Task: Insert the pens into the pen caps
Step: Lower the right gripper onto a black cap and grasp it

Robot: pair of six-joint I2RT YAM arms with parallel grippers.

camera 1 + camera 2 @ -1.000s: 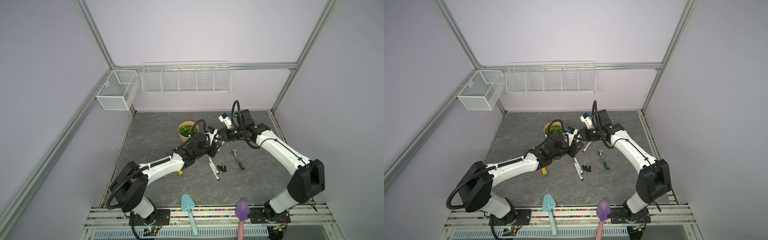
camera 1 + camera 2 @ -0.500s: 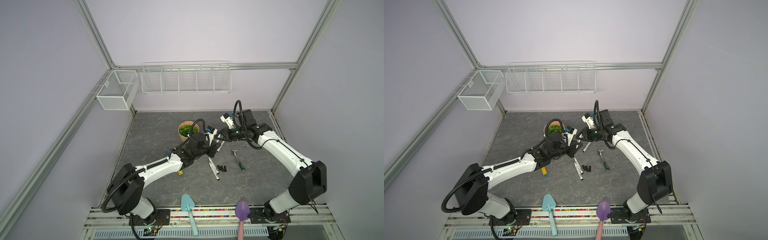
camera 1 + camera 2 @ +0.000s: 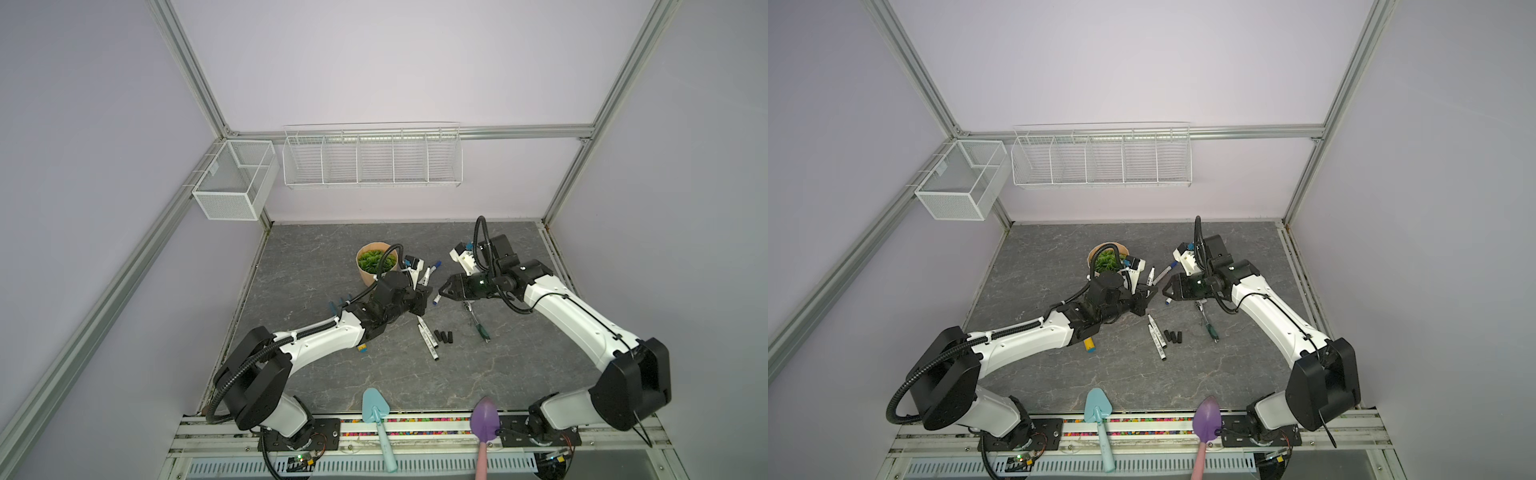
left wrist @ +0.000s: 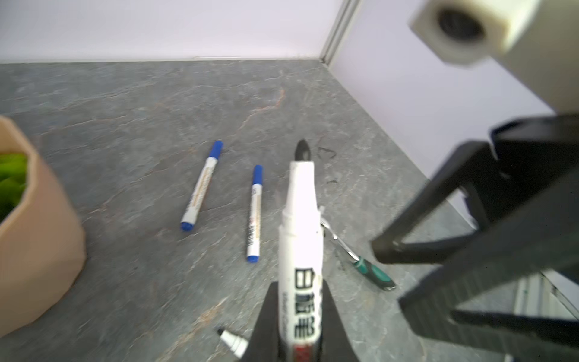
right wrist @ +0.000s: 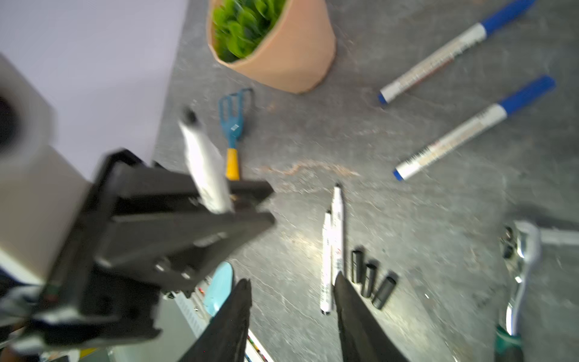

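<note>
My left gripper (image 4: 299, 288) is shut on a white pen (image 4: 300, 238) whose bare black tip points away from it. The same pen (image 5: 203, 163) shows in the right wrist view, and both top views show it in my left gripper (image 3: 422, 301) (image 3: 1144, 301). My right gripper (image 5: 293, 277) is open and empty, just right of the pen (image 3: 442, 289) (image 3: 1165, 289). Two uncapped pens (image 3: 428, 338) (image 5: 332, 244) lie side by side on the table. Three black pen caps (image 3: 442, 336) (image 5: 369, 279) lie next to them. Two pens wearing blue caps (image 4: 202, 188) (image 4: 255, 213) lie behind.
A potted plant (image 3: 376, 266) stands behind my left gripper. A green-handled ratchet (image 3: 478, 322) lies under my right arm, and a small blue rake (image 3: 336, 307) beside my left arm. Teal (image 3: 376, 411) and purple (image 3: 484, 419) trowels hang at the front rail.
My left gripper has closed on the pen. My right gripper has opened, let go and drawn back a little to the right.
</note>
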